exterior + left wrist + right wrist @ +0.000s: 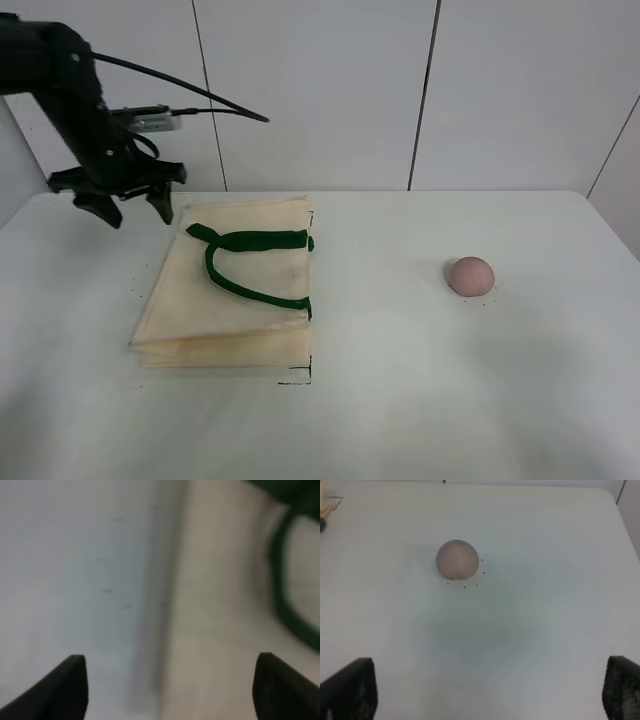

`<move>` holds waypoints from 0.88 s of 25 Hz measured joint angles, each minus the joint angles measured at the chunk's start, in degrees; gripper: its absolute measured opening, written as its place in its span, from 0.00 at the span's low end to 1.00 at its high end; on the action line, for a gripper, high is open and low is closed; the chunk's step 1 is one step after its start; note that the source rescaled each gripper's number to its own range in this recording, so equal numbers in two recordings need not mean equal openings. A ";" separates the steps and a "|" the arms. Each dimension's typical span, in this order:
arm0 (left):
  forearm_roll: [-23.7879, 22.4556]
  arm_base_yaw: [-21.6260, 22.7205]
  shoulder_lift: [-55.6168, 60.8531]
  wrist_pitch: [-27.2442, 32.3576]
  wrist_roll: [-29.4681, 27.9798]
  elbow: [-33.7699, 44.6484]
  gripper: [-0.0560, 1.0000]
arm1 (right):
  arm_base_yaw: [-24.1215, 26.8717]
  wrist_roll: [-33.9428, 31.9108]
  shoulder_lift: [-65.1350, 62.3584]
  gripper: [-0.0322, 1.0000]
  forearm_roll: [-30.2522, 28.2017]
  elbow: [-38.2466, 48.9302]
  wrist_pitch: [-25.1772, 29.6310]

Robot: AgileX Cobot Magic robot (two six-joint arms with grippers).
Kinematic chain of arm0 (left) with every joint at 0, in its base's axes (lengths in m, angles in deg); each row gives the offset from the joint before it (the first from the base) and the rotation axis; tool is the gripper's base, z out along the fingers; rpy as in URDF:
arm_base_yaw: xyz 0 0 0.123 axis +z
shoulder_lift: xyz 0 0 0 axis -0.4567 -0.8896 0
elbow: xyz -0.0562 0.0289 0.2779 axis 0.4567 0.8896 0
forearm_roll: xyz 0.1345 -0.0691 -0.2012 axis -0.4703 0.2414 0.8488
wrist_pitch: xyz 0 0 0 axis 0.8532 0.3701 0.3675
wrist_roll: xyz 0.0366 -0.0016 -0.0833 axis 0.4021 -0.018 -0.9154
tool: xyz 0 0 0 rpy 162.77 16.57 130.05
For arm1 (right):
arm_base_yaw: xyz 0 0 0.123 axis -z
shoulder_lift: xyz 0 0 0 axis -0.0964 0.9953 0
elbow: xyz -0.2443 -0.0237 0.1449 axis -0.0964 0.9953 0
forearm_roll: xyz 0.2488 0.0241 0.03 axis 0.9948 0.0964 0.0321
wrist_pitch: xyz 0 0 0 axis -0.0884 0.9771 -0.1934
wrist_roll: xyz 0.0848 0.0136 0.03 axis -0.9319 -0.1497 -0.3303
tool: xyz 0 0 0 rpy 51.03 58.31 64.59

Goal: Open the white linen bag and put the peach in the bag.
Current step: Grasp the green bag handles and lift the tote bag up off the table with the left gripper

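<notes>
Our left gripper (137, 211), spread wide, risks pinching both layers of the white linen bag (240, 320), keeping it closed.

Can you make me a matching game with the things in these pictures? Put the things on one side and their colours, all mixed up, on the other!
Things:
1. peach
2. linen bag
3. bag handles
4. left gripper

Colours:
A. dark green
B. black
C. dusty pink
D. cream

Pairs: 1-C, 2-D, 3-A, 4-B.
</notes>
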 joint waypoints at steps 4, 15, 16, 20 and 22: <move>0.32 -7.16 -3.69 -4.00 -4.88 -0.60 0.99 | 0.00 0.00 0.00 1.00 0.00 0.00 0.00; -1.56 -10.41 -15.84 -8.40 -9.93 -4.66 0.99 | 0.00 0.00 0.00 1.00 0.00 0.00 0.00; -2.25 -10.30 -16.70 -8.66 -9.98 -4.66 0.99 | 0.00 0.00 0.00 1.00 0.00 0.00 0.00; -3.52 -10.12 -20.42 -9.66 -9.98 -4.66 0.99 | 0.00 0.00 0.00 1.00 0.00 0.00 0.00; -3.47 -10.12 -21.45 -10.24 -9.99 -4.79 0.99 | 0.00 0.00 0.00 1.00 0.00 0.00 0.00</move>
